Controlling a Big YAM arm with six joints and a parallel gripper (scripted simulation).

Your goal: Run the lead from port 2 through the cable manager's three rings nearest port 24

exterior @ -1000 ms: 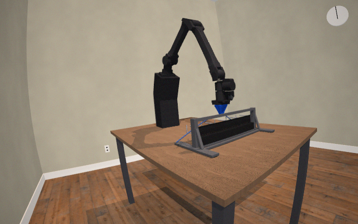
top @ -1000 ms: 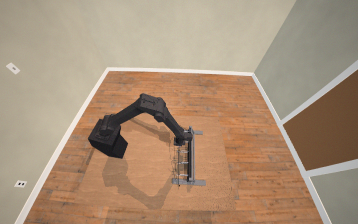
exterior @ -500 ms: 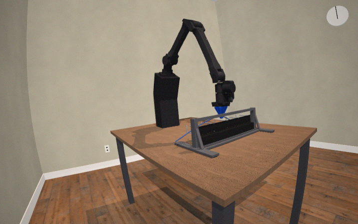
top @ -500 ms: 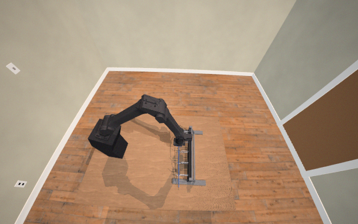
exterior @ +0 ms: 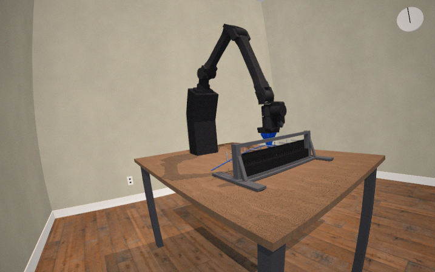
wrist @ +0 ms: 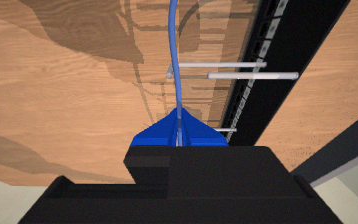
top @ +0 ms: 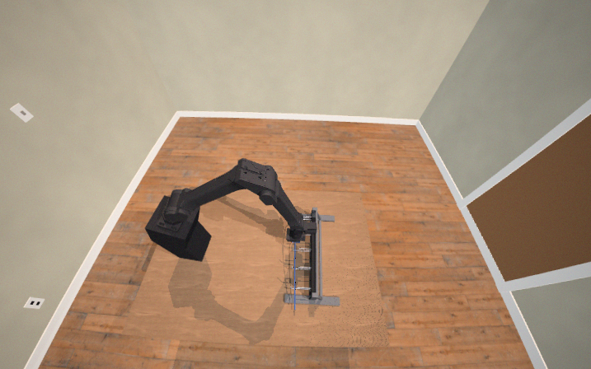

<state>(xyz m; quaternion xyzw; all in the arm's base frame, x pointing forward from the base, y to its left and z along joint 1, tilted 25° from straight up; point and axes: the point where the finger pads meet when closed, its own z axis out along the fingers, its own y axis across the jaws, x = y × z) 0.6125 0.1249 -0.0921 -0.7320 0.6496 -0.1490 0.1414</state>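
gripper hanging over rack, near middle of surface. blue fingers squeezing tight on blue lead. lead running along front of rack, past white rings, free end poking out past rack foot toward surface edge. risks: pulling lead hard could be dragging loose rack toward edge; lead could be slipping out of ring gaps; free end could be sliding off.

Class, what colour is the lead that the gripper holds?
Blue; the lead shows best in the wrist view.
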